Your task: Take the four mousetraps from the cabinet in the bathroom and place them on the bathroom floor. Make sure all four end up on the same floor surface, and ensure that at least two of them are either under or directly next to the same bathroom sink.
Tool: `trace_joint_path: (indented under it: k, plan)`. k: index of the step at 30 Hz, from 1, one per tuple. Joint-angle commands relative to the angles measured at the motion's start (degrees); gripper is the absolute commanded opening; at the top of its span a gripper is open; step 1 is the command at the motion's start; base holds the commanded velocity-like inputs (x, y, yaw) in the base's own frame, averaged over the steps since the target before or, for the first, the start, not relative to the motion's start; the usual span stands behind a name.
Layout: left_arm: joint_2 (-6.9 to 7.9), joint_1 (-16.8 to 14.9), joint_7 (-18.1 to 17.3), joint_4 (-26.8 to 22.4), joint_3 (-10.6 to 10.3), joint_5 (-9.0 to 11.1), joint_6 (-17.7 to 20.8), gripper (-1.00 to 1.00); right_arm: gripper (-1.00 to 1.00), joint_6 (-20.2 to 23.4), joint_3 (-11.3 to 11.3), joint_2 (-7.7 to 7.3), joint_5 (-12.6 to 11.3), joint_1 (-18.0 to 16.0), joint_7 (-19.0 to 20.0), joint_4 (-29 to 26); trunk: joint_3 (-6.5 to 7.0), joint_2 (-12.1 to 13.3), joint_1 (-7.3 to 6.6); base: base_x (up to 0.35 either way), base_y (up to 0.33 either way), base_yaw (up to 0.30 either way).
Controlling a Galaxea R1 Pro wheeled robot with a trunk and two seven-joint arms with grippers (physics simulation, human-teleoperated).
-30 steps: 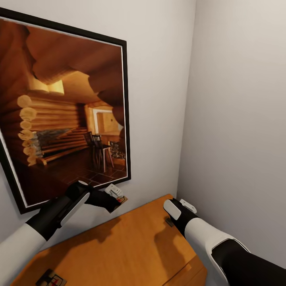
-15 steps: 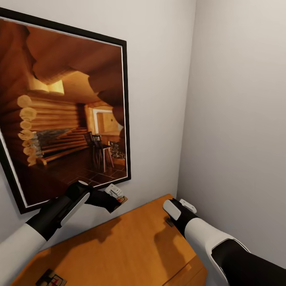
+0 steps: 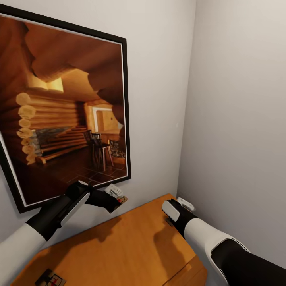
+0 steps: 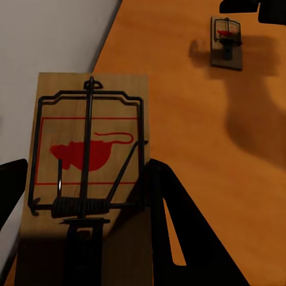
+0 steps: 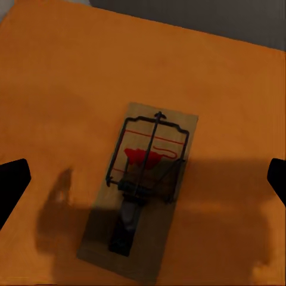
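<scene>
My left gripper [image 3: 117,200] is shut on a mousetrap [image 4: 89,155], a small wooden board with wire and a red mouse print, held in the air close to the wall above the orange-brown cabinet [image 3: 131,246]. A second mousetrap [image 5: 143,185] lies flat on the cabinet top near its back right corner. My right gripper [image 3: 172,216] hovers directly over it, open, with its dark fingertips [image 5: 12,185] spread well to either side of the board. A third mousetrap [image 3: 49,279] lies on the cabinet top at the near left.
A large black-framed picture [image 3: 63,115] of a log cabin hangs on the wall behind the cabinet. A plain white side wall [image 3: 238,119] closes the corner on the right, close to my right arm.
Almost nothing. My right wrist has shifted very slightly over the trap, and the view has drifted a little. The left gripper keeps its hold in the same spot.
</scene>
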Motion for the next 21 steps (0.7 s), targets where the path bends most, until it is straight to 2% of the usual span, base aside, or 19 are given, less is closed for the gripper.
trace_joint_path:
  k: [1,7,21]
  plan:
    - [0.05,-0.08,-0.04,-0.05,-0.09,-0.05,0.18,-1.0,1.0,0.62,0.23,0.0,0.13,-0.07,0.19,-0.03,-0.12,-0.11,0.03,0.0,0.0,0.0]
    - [0.1,-0.08,-0.04,-0.05,-0.09,-0.05,0.18,-1.0,1.0,0.48,0.28,0.0,0.08,-0.07,1.52,0.13,-0.12,-0.11,0.03,0.0,0.0,0.0]
    - [0.08,-0.08,-0.04,-0.05,-0.09,-0.05,0.18,-1.0,1.0,0.24,0.28,0.0,0.06,-0.07,0.05,1.05,-0.12,-0.11,0.03,0.0,0.0,0.0]
